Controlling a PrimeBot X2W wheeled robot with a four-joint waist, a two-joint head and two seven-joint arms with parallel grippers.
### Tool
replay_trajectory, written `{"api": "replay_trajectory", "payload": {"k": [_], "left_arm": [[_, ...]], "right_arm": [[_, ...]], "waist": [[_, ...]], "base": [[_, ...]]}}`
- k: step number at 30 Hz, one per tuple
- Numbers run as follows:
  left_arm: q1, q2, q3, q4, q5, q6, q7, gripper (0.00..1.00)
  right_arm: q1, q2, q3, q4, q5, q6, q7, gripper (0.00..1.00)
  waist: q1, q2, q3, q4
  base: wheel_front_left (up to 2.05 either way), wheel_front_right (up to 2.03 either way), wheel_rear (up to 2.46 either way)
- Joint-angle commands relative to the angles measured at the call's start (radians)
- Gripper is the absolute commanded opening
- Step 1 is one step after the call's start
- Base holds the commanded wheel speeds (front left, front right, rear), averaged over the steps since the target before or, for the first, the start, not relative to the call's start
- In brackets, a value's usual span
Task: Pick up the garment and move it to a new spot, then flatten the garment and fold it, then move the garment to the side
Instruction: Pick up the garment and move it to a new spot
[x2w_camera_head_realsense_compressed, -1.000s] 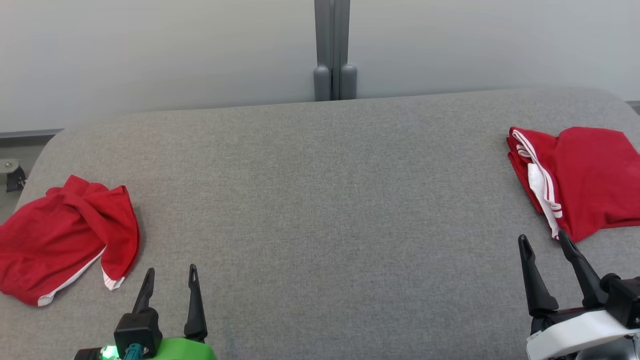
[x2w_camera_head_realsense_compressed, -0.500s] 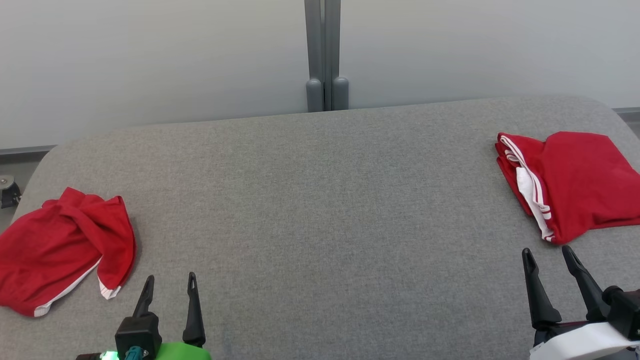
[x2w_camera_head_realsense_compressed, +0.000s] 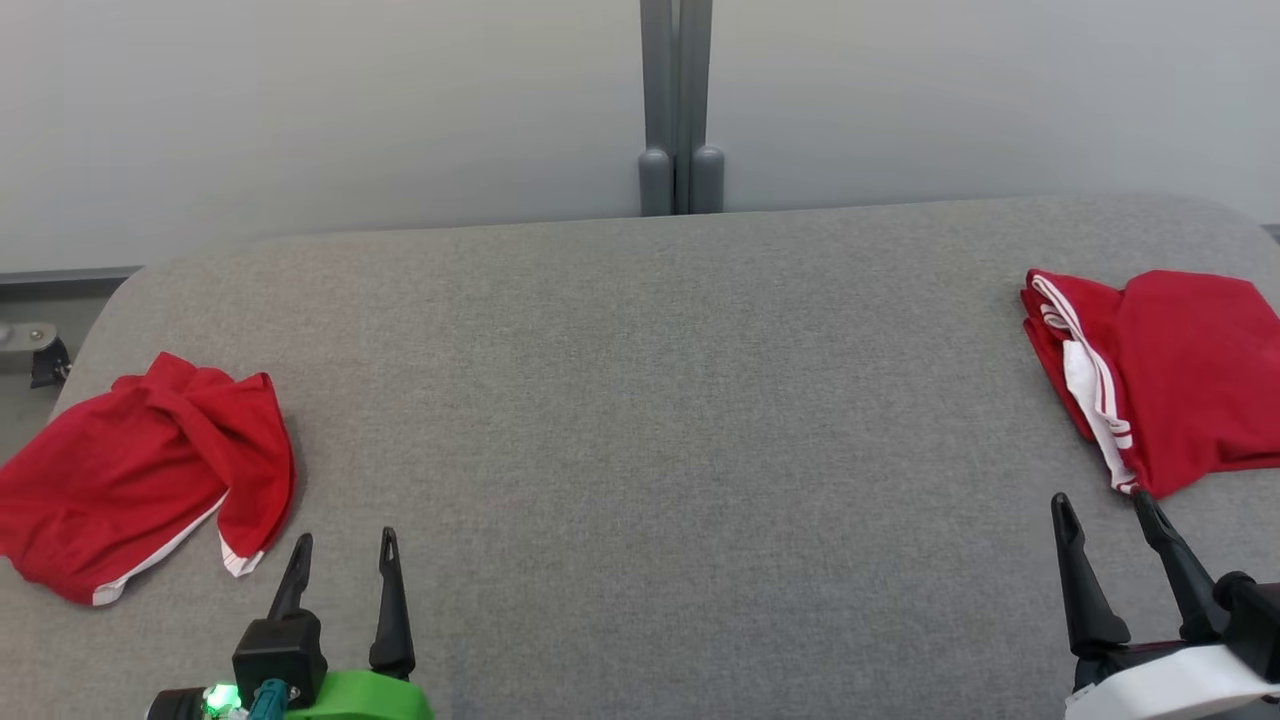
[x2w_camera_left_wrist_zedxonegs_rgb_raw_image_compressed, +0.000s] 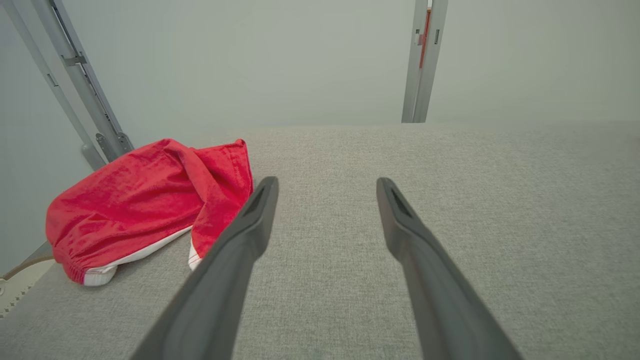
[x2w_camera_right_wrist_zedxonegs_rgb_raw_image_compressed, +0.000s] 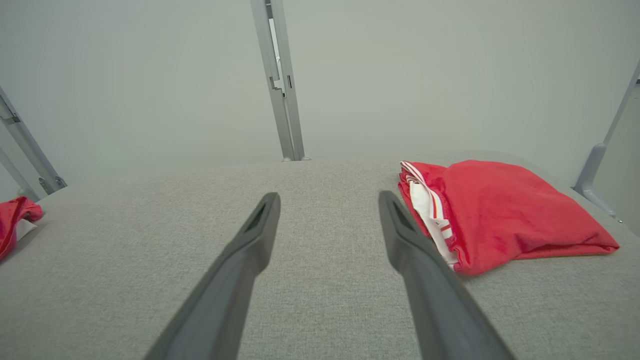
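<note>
The left pincer (x2w_camera_head_realsense_compressed: 345, 537) has two long dark pointed fingers (x2w_camera_head_realsense_compressed: 391, 600) on a black block (x2w_camera_head_realsense_compressed: 280, 650), a bright green shell (x2w_camera_head_realsense_compressed: 365, 697), a small lit green lamp (x2w_camera_head_realsense_compressed: 218, 697) and a teal plug (x2w_camera_head_realsense_compressed: 265, 698). The right pincer (x2w_camera_head_realsense_compressed: 1101, 498) has a white shell (x2w_camera_head_realsense_compressed: 1160, 685).

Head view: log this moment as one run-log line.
stage: nothing picked up yet | left gripper: open, empty, near crumpled red garment | right gripper: open, empty, near folded red garment | both garments on grey table
</note>
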Motion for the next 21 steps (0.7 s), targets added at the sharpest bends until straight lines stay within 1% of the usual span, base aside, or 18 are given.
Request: {"api": "replay_trajectory", "payload": {"k": [1, 4, 8, 14, 18, 21], "left_arm": [[-0.022, 0.004, 0.001, -0.006, -0.001, 0.001, -0.004, 1.0], [-0.046, 0.001, -0.002, -0.011, 0.004, -0.005, -0.005, 1.0], [-0.084, -0.008, 0.006, -0.013, 0.007, -0.002, -0.008, 1.0], [-0.12, -0.031, 0.045, -0.021, 0.007, 0.003, -0.009, 1.0], [-0.121, -0.047, 0.071, -0.031, 0.019, -0.008, -0.008, 1.0], [-0.128, -0.054, 0.083, -0.029, 0.037, -0.019, -0.008, 1.0]], "right_arm": [[0.007, -0.005, 0.0, -0.01, -0.006, -0.002, -0.005, 1.0], [0.003, -0.011, -0.008, -0.032, -0.008, -0.002, -0.002, 1.0], [-0.021, -0.026, -0.003, -0.064, -0.01, -0.002, 0.009, 1.0], [-0.056, -0.056, 0.019, -0.102, -0.005, -0.002, 0.027, 1.0], [-0.071, -0.07, 0.031, -0.118, -0.005, -0.002, 0.041, 1.0], [-0.082, -0.078, 0.039, -0.127, -0.008, -0.002, 0.051, 1.0]], "waist": [[0.0001, 0.0, 0.011, 0.031], [0.0001, 0.0, 0.029, 0.09], [0.0001, 0.0, 0.063, 0.188], [0.0001, 0.0, 0.096, 0.335], [0.0001, 0.0, 0.108, 0.409], [0.0001, 0.0, 0.119, 0.445]], "base": [[0.0, 0.0, 0.0], [0.0, 0.0, 0.0], [0.0, 0.0, 0.0], [0.0, 0.0, 0.0], [0.0, 0.0, 0.0], [0.0, 0.0, 0.0]]}}
